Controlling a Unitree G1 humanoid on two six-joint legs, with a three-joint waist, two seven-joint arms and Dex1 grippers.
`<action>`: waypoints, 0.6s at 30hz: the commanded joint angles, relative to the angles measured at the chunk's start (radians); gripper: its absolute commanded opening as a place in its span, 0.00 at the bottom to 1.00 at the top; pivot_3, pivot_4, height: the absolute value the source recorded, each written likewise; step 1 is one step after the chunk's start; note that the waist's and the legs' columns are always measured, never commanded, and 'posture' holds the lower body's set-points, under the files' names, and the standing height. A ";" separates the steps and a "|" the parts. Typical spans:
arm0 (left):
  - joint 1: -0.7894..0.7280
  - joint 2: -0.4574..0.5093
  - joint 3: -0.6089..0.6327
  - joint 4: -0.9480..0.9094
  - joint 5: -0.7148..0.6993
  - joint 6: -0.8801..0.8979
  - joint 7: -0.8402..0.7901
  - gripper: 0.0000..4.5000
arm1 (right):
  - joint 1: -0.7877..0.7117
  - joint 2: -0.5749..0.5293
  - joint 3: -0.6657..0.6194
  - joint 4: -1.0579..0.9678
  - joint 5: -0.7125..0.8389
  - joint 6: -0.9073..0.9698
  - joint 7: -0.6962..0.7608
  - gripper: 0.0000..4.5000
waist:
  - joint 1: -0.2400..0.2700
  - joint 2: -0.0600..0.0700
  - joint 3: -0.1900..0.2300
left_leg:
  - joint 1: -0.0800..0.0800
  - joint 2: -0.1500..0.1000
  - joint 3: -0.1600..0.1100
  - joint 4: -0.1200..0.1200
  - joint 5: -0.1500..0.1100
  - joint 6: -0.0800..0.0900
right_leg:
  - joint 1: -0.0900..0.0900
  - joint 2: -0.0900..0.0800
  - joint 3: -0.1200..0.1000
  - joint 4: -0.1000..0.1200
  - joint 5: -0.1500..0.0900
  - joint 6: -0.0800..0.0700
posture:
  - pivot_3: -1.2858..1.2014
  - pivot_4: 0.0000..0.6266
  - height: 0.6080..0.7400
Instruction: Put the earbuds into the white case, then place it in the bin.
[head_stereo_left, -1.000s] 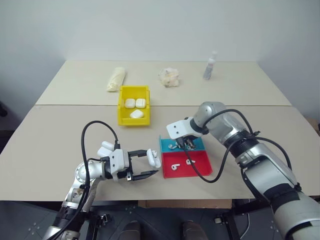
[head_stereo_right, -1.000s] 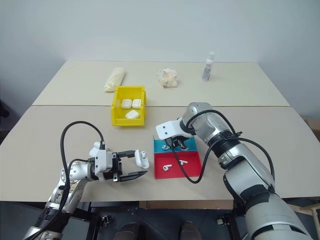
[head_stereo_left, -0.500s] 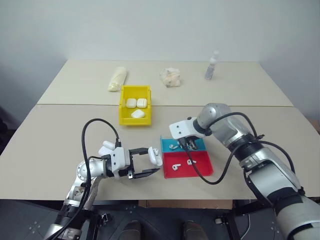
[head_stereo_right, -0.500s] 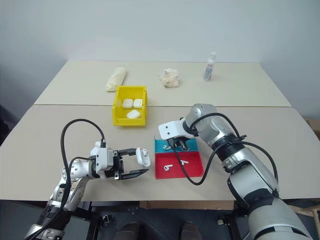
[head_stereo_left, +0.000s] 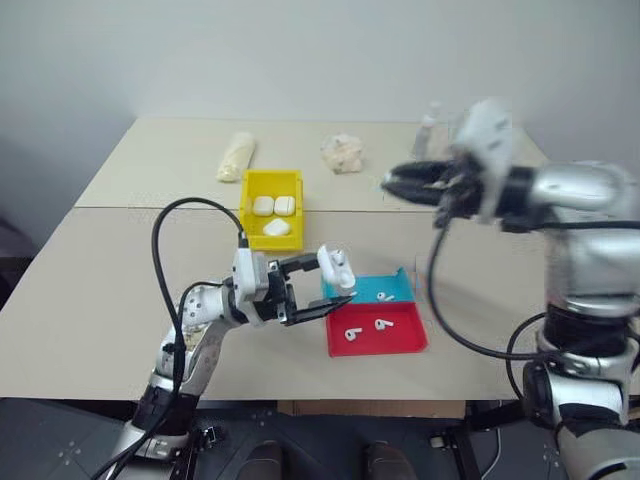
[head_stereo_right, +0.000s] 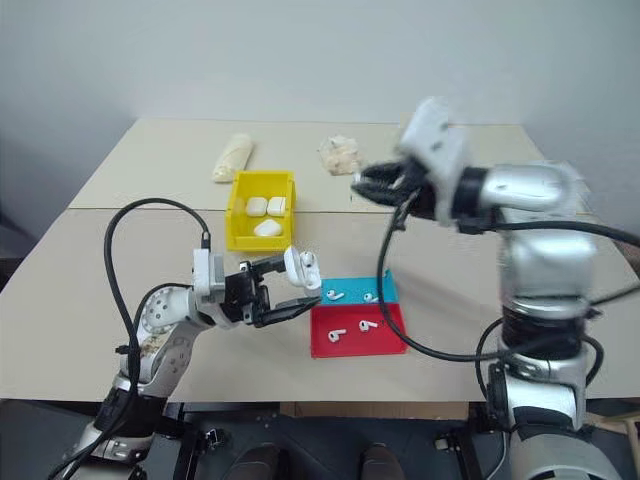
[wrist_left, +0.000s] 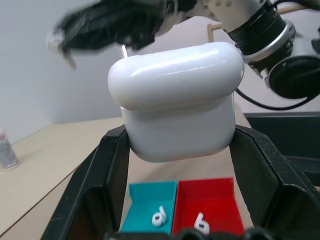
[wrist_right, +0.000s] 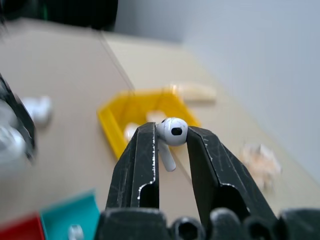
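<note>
both sets of jaws are loaded: the right gripper (wrist_right: 171, 150) pinches one earbud (wrist_right: 171, 134) by its head between the fingertips, stem hanging down into the gap, and the left gripper (wrist_left: 177, 150) is clamped on the white case (wrist_left: 177, 100), one black finger against each side.

from the head views the case (head_stereo_right: 301, 268) is held up above the table, just over the near-left corner of the blue tray (head_stereo_left: 395, 288), with what looks like its lid tipped open, though the left wrist view reads more like a closed shell, so i can't be sure. the right gripper is raised high and well apart from it, over toward the far right of the table. to do this well, i'd say the right arm should bring the bud down stem-first over the open socket, go slowly, and let go only once it seats; the case needs to be kept steady and upright. more earbuds (head_stereo_left: 352, 335) lie in the red tray (head_stereo_left: 400, 342) and the blue one. the bin (head_stereo_left: 252, 235) beyond already holds three cases.
</note>
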 joint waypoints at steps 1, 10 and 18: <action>-0.052 -0.021 -0.001 -0.014 -0.031 0.000 -0.027 0.61 | 0.083 0.141 -0.187 -0.221 0.292 0.144 -0.133 0.19 | 0.000 0.000 -0.001 | 0.001 0.000 0.000 0.000 0.000 0.000 | 0.001 0.000 -0.001 0.000 0.000 0.000 | 0.52 0.24 1.00; -0.092 -0.043 -0.006 -0.018 -0.050 0.011 -0.073 0.61 | 0.379 0.213 -0.206 -0.411 0.776 0.077 -0.391 0.19 | -0.001 0.000 -0.001 | 0.001 -0.001 0.000 -0.001 0.000 0.000 | 0.001 0.000 0.000 0.000 0.000 0.000 | 0.52 0.24 1.00; -0.088 -0.043 -0.006 -0.053 -0.045 0.041 -0.076 0.61 | 0.496 0.069 -0.079 -0.369 0.815 -0.054 -0.468 0.19 | -0.002 0.001 -0.001 | 0.009 -0.001 0.000 -0.001 -0.001 0.001 | 0.010 0.000 0.000 -0.003 0.000 0.000 | 0.52 0.24 1.00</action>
